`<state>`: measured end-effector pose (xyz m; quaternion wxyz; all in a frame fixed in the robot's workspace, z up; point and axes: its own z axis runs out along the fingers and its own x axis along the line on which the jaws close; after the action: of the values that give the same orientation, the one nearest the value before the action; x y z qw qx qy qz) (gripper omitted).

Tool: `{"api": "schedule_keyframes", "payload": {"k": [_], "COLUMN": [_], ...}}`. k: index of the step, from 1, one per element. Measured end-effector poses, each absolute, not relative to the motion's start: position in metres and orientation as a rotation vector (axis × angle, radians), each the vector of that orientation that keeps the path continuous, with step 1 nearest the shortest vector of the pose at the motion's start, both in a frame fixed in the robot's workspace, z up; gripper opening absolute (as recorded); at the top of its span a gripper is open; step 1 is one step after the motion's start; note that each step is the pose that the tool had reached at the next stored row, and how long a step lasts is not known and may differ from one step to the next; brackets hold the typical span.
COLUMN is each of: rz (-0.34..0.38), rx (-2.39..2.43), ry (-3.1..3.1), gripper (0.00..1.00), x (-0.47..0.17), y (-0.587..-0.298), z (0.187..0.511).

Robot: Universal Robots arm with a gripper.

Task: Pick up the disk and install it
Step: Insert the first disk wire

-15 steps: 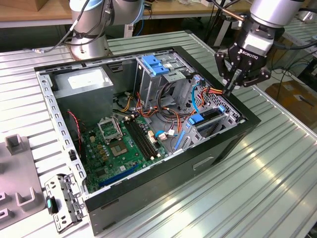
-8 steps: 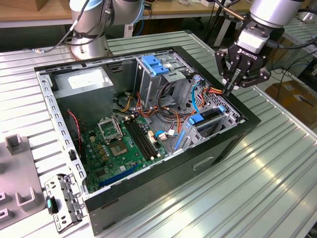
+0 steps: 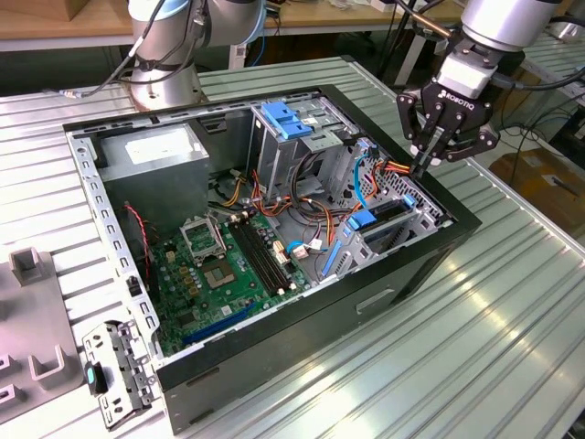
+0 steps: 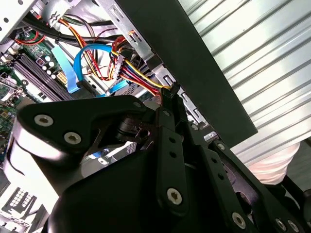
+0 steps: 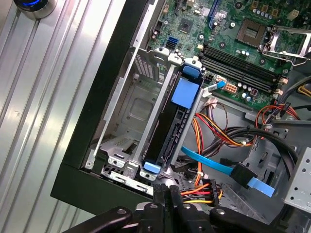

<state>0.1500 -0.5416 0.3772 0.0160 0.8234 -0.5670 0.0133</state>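
Note:
The disk (image 5: 170, 131) stands on edge in a slot of the metal drive cage (image 5: 131, 111) at the corner of the open computer case, its blue plastic rail tabs showing at both ends. In the exterior view the disk (image 3: 386, 212) sits low in that cage near the case's right wall. My gripper (image 3: 421, 166) hangs just above the cage's end by the case wall, its fingers shut on cables. Those shut fingertips (image 5: 167, 190) hold a bundle of coloured power cables (image 5: 211, 188) beside the disk's end tab. The gripper (image 4: 168, 96) points down at the case rim.
The case (image 3: 430, 265) lies open on a ribbed metal table. Inside are a green motherboard (image 3: 228, 265), a grey power-supply box (image 3: 151, 151), a second cage with a blue bracket (image 3: 288, 119), and blue ribbon cables (image 5: 214, 165). A metal bracket part (image 3: 114, 370) lies at the exterior view's left.

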Motion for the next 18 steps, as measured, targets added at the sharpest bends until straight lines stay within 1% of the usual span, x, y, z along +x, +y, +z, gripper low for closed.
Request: {"api": "schedule_keyframes", "payload": {"k": [18], "rz": [0.039], "rx": [2.477], "ry": [-1.878], "gripper": [0.16], "x": [0.1421], "y": [-0.5416], "z": [0.3772]}}
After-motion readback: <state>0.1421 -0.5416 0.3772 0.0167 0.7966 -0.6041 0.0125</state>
